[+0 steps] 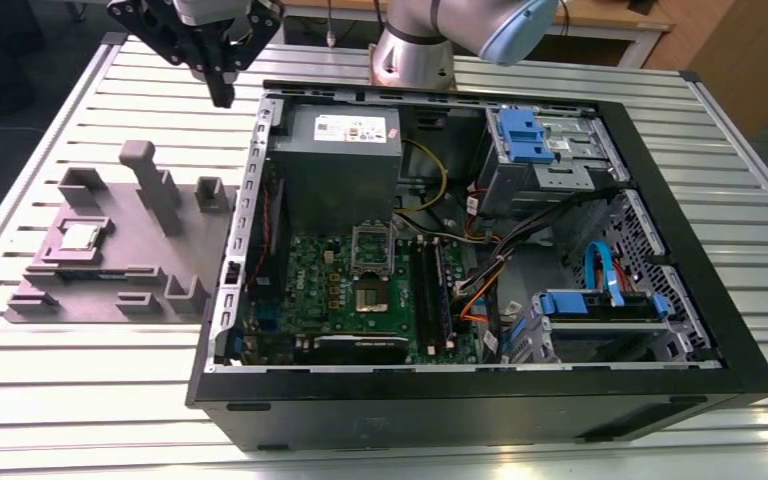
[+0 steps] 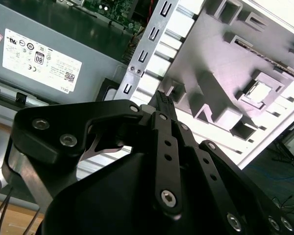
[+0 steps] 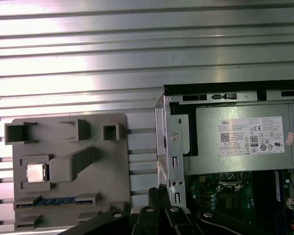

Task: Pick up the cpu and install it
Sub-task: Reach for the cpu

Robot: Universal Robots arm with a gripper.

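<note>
The cpu (image 1: pixel 81 236) is a small silvery square lying flat in a recess of a grey holder block (image 1: pixel 157 262) on the slatted table, at the exterior view's left of the open computer case (image 1: pixel 491 400). It also shows in the first wrist view, cpu (image 3: pixel 36 172), and the second wrist view, cpu (image 2: pixel 258 92). My black gripper (image 1: pixel 220 96) hangs high above the table near the case's far left corner, well apart from the cpu, fingers shut with nothing between them. The gripper (image 3: pixel 159 192) (image 2: pixel 161 99) points down beside the case wall. The motherboard's socket (image 1: pixel 373 262) lies inside the case.
A grey power supply box (image 1: pixel 337 140) fills the case's far left part. Blue drive brackets (image 1: pixel 520 133) and loose cables (image 1: pixel 484 290) crowd the case's right side. The holder block has upright posts (image 1: pixel 157 185). The metal case wall (image 3: pixel 172 156) stands between holder and motherboard.
</note>
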